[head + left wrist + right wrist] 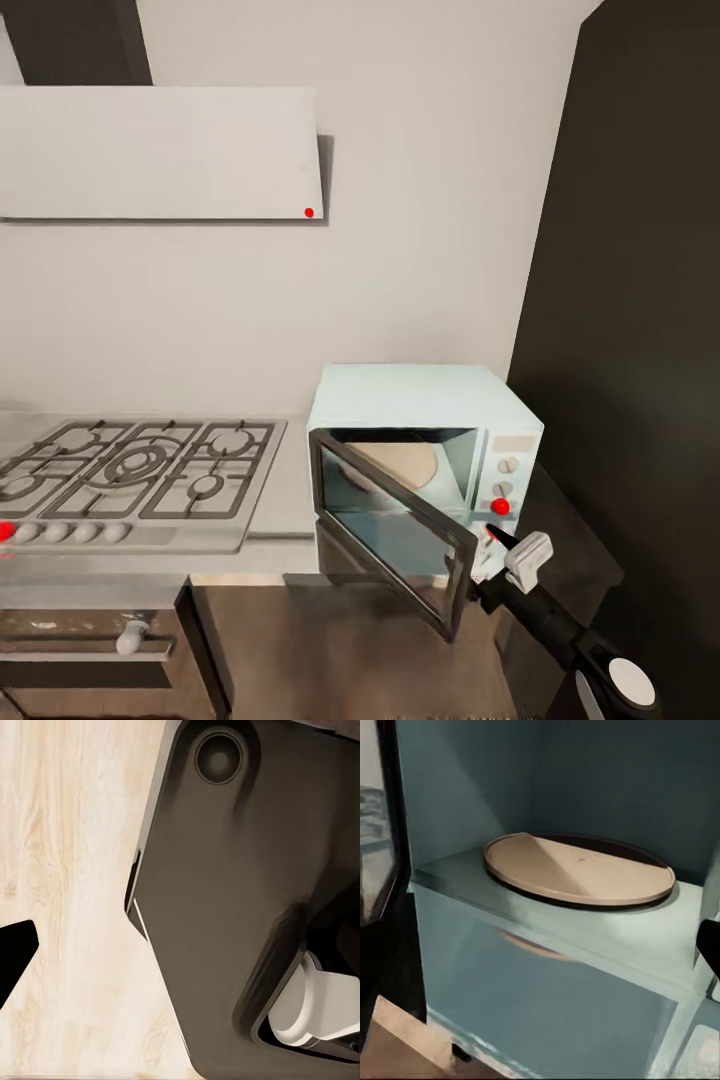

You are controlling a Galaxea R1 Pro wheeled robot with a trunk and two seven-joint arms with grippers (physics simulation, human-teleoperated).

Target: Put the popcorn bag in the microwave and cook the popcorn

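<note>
We see the microwave (425, 470) on the desk (285, 500), door ajar, turntable (577, 870) bare; the popcorn bag is not inside. Our right hand (500, 537) reaches its front panel, perhaps for the door; finger spread indiscernible.

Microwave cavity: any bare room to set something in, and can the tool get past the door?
The turntable plate is bare, walled on three sides. The microwave door hangs part open; the right tool crowds its free edge, near the knobs.
</note>
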